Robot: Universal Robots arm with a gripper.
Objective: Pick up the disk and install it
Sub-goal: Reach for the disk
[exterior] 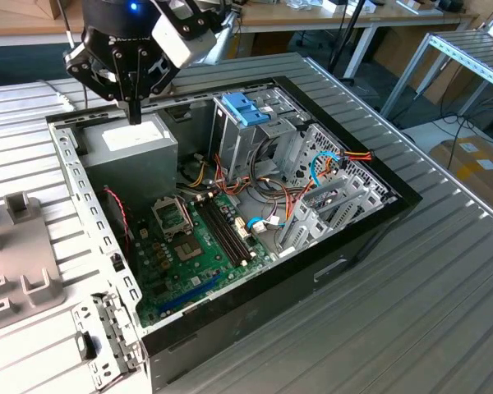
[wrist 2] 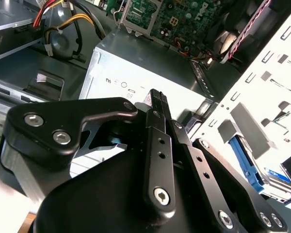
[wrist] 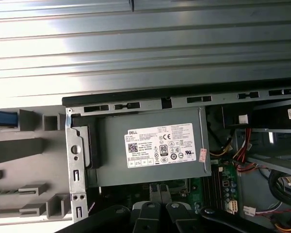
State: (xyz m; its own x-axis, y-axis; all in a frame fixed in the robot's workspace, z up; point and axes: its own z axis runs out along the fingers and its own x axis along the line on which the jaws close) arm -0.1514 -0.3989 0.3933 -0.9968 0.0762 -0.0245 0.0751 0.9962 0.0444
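Observation:
My gripper point(exterior: 135, 115) hangs over the grey power-supply box point(exterior: 135, 144) in the back corner of the open computer case point(exterior: 230, 205). Its black fingers are pressed together with nothing between them, and in both wrist views the gripper point(wrist 2: 157, 97) point(wrist: 160, 191) points down at the box's white sticker point(wrist: 160, 145). A part of the disk point(wrist 2: 274, 175), with a blue rail and a white label, shows beyond the case's perforated side wall in the second wrist view. In the first wrist view a blue strip of the disk point(wrist: 2, 119) lies on the grey fixture outside the case.
Inside the case lie a green motherboard point(exterior: 197, 246), coloured cables point(exterior: 329, 164) and a metal drive cage point(exterior: 255, 144) topped by a light-blue bracket point(exterior: 245, 107). A grey moulded fixture point(exterior: 16, 246) stands at the exterior view's left. Ribbed metal tabletop point(exterior: 411, 287) surrounds the case.

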